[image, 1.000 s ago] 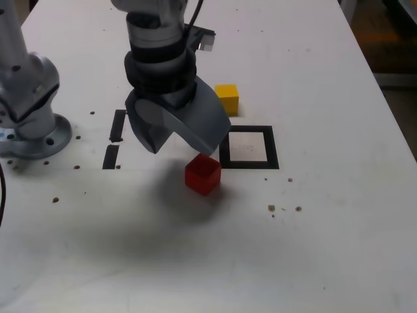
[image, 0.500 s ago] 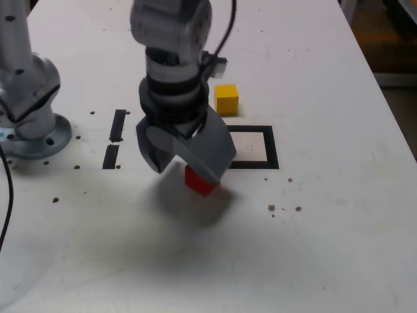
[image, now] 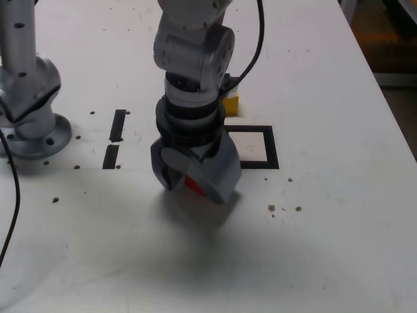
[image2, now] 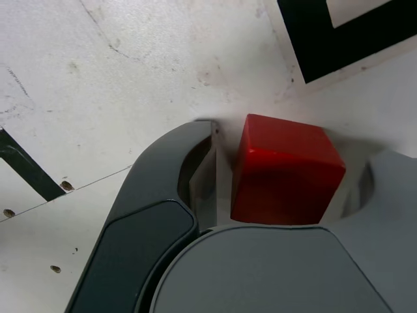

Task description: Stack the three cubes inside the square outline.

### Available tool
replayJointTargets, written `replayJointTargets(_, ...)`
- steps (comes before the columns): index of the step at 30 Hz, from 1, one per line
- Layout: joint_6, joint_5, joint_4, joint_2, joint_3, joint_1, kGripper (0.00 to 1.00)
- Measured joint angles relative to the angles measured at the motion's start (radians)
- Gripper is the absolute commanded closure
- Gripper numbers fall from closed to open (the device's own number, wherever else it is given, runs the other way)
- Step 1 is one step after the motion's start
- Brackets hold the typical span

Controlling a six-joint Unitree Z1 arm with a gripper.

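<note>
Claw: the gripper (image: 189, 184) is down at the table top with its jaws apart, one on each side of the red cube (image2: 285, 171); the wrist view shows a sliver of gap on the dark jaw's side, and contact on the other side cannot be told, so no clamp is visible.
Red cube: it sits on the white table (image: 339, 248), between the jaws, just outside the corner of the square outline (image: 270, 151) on the exterior view's left; only a sliver of red shows in that view.
Square outline: its white centre holds no cube.
Yellow cube: the yellow cube (image: 231, 101) lies beyond the outline, half hidden by the arm.
Green cube: not visible in either view.
Other marks: two short black strips (image: 117, 125) lie toward the exterior view's left, well clear of the work.
Step in hand: judged as the grasp of the first cube for the stack.
Next move: likely needs the jaws squeezed square on the cube's faces, a straight lift, then a short carry over the black border to set it centred inside.
</note>
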State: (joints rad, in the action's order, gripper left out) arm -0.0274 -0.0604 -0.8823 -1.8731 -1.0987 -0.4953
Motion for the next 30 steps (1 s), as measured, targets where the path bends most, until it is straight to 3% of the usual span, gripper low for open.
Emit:
replayJointTargets(5,0.02,-0.021,-0.001,0.0,0.0,0.0,0.75)
replayJointTargets(8,0.026,-0.034,0.004,0.0,-0.002,0.0,0.81)
replayJointTargets(16,0.055,-0.054,-0.003,0.005,-0.011,0.0,0.88)
replayJointTargets(25,0.196,-0.11,-0.089,0.055,-0.067,0.004,0.89)
replayJointTargets(30,0.213,-0.115,-0.113,0.056,-0.115,0.039,0.89)
